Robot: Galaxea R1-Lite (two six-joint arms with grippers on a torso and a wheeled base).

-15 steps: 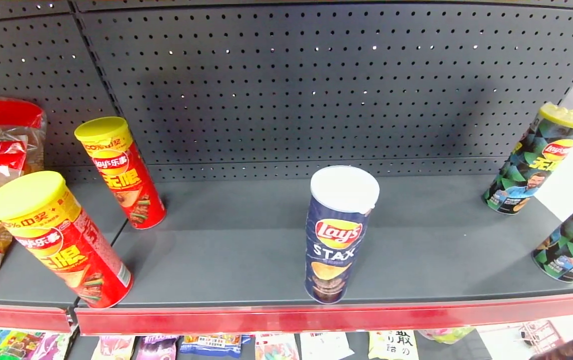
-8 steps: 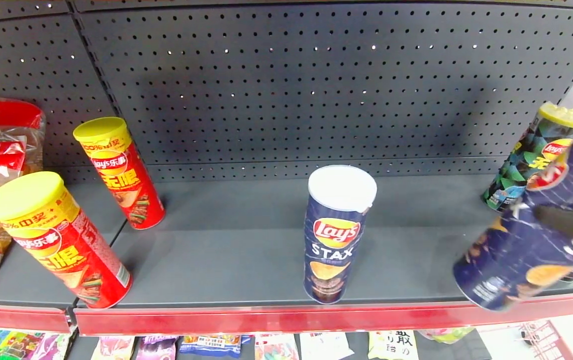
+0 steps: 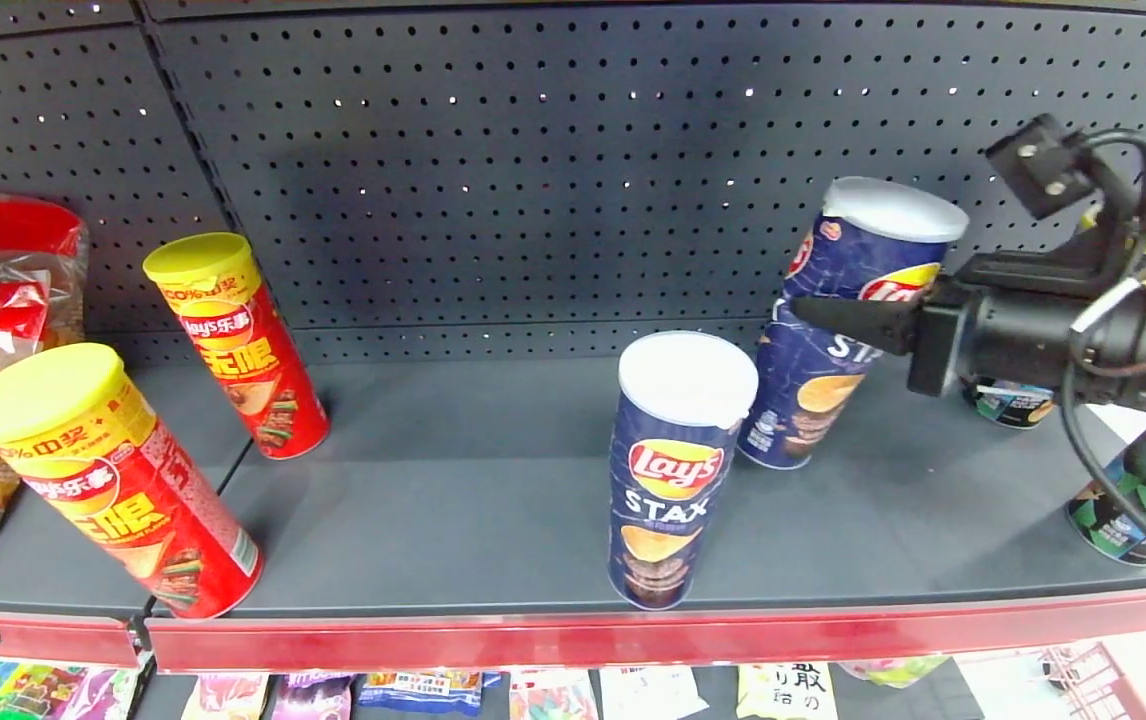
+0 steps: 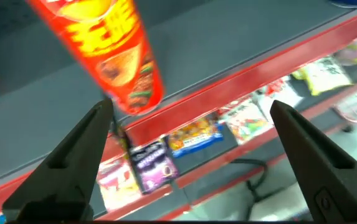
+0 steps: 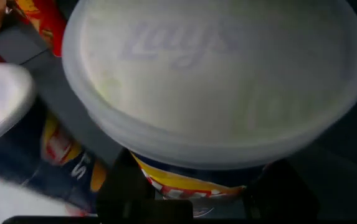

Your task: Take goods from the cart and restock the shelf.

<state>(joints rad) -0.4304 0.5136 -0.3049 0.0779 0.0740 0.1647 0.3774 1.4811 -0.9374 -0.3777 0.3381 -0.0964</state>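
My right gripper (image 3: 848, 312) is clamped on the upper body of a dark blue chip can (image 3: 868, 245) with a white lid and a yellow-red logo. The can is tilted, its base low over the grey shelf (image 3: 453, 500), just behind and to the right of a matching upright can (image 3: 678, 470); I cannot tell whether the base touches. My left gripper (image 4: 192, 109) sits near the shelf's red front edge with its fingers spread wide and nothing between them.
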